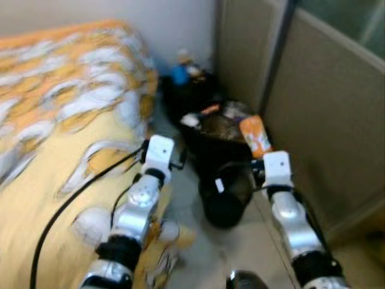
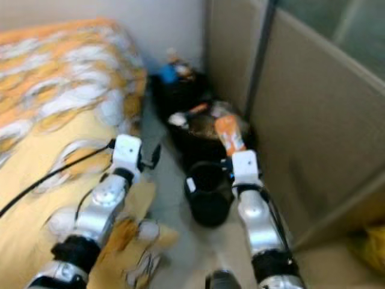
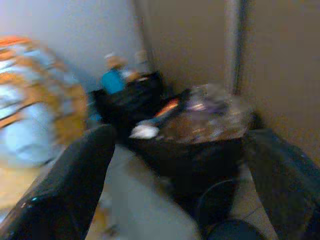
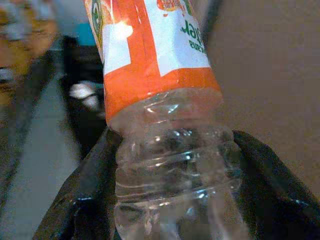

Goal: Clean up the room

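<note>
right end effector (image 4: 170, 165) pinching plastic bottle (image 4: 155, 60) above black bin (image 1: 225, 198), left end effector (image 3: 175, 190) spread beside bed (image 1: 54, 120)

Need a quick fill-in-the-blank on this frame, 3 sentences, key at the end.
1. The right gripper is shut on a clear plastic bottle whose label is ____.
2. The left gripper holds nothing and its fingers are ____.
3. The small bin on the floor below the bottle is ____ in colour.

Missing words: orange; open; black
</note>
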Tool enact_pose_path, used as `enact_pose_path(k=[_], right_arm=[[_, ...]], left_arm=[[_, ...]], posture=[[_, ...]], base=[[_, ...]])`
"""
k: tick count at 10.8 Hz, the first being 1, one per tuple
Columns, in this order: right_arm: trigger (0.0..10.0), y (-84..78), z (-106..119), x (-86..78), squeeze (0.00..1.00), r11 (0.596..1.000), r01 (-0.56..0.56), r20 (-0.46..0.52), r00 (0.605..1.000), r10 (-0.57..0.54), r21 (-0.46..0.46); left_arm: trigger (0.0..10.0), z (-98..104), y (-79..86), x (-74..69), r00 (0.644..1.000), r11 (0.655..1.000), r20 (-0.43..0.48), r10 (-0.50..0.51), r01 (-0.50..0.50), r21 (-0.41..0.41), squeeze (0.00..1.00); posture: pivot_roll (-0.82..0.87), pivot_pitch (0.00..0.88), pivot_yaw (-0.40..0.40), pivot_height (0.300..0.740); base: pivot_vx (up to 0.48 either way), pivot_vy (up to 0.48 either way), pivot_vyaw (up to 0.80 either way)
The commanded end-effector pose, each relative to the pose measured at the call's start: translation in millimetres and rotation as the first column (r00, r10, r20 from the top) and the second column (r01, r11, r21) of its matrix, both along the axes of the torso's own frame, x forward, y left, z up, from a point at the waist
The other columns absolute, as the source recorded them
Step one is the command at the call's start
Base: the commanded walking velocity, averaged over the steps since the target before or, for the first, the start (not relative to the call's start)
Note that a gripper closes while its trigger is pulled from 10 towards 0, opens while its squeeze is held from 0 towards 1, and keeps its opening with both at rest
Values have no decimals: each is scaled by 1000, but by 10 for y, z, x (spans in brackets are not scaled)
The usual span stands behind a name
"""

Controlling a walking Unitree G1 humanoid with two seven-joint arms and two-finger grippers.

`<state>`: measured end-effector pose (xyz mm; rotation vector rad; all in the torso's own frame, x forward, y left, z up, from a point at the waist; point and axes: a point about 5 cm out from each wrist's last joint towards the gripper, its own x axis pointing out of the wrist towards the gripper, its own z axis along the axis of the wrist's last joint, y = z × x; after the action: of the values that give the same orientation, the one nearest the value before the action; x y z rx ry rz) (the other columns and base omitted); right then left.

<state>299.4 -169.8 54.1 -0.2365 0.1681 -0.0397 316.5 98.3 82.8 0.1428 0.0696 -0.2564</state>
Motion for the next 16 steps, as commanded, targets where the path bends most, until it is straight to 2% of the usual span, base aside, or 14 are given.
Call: enact_pose_path(k=[1, 2, 4, 7, 9, 11, 14, 16], right_arm=[[0, -135, 78, 23, 0, 999, 44, 27, 999, -44, 3], [0, -154, 75, 12, 0, 999, 53, 30, 998, -53, 4], [0, -126, 58, -8, 0, 999, 45, 29, 999, -46, 3], [0, -101, 66, 7, 0, 999, 41, 33, 999, -41, 1], [0, -65, 83, 45, 0, 1000, 28, 33, 999, -28, -1], [0, -37, 81, 59, 0, 1000, 12, 35, 999, -12, -1], [0, -1, 83, 73, 0, 1000, -4, 37, 999, 3, 6], [0, -6, 65, 96, 0, 1000, -6, 13, 1000, 5, 21]], left_arm=[[10000, 55, -153, 6, 998, 998, 18, -55, 55, -4, 0], [10000, 53, -199, -4, 998, 998, 24, -65, 64, 23, 0], [10000, 74, -250, -23, 994, 995, 36, -99, 98, 20, 0], [10000, 78, -236, -45, 996, 996, 38, -78, 79, -32, 0], [10000, 75, -151, 0, 998, 999, 36, -47, 47, -12, 0], [10000, 85, -96, 46, 999, 999, 31, -33, 32, 16, 0], [10000, 67, -117, 42, 999, 999, 20, -35, 35, 11, 0], [10000, 54, -151, 33, 999, 999, 9, -46, 46, 11, 0]], posture=[[-234, 57, 85, 731], [-234, 58, 86, 731], [-231, 60, 87, 731], [-226, 52, 94, 731], [-224, 44, 93, 731], [-219, 34, 94, 731], [-220, 34, 97, 731], [-220, 44, 97, 731]], base=[[480, 0, -788], [0, 0, -775], [0, 0, 0], [91, -425, 0], [0, 0, 0], [0, 442, 0], [397, 265, 0], [171, 0, 262]])
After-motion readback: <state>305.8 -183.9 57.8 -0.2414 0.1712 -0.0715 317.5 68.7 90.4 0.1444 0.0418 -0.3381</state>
